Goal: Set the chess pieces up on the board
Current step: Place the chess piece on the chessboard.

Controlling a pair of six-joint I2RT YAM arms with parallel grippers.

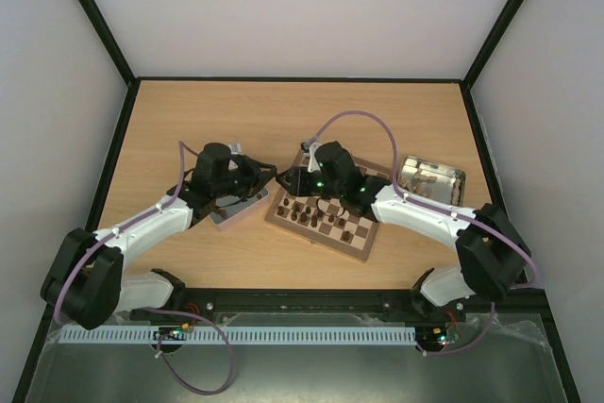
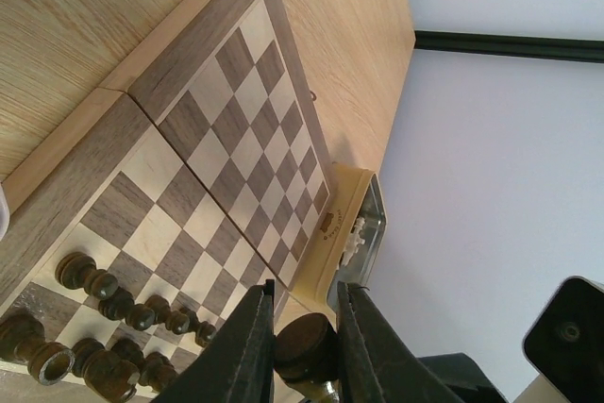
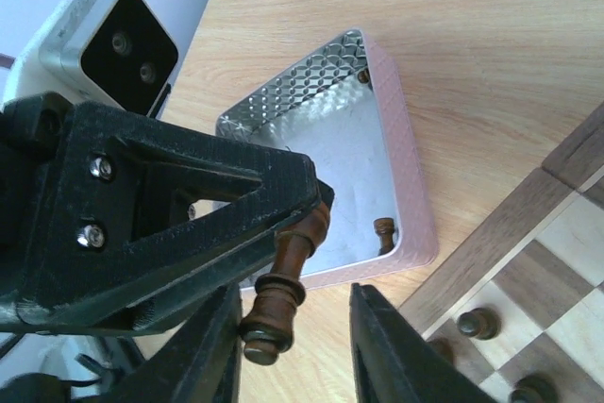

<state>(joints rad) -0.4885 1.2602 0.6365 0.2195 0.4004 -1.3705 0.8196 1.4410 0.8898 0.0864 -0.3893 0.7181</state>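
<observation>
My left gripper (image 2: pixel 304 294) is shut on a dark brown chess piece (image 2: pixel 307 346), gripping its round base and holding it in the air beside the board's left edge. In the right wrist view the same piece (image 3: pixel 283 280) juts out from the left gripper's fingers (image 3: pixel 208 224), head end between the jaws of my right gripper (image 3: pixel 294 299). The right gripper's left finger touches the head and its right finger stands apart, so it is open. Both grippers meet at the board's (image 1: pixel 321 239) left corner. Several dark pieces (image 1: pixel 307 209) stand on the near rows.
A pink-sided metal tray (image 3: pixel 411 195) lies left of the board with a small dark piece (image 3: pixel 383 233) inside. A cream-sided tray (image 2: pixel 354 224) holding a white piece sits past the board's far right edge (image 1: pixel 431 179). Pale walls enclose the table.
</observation>
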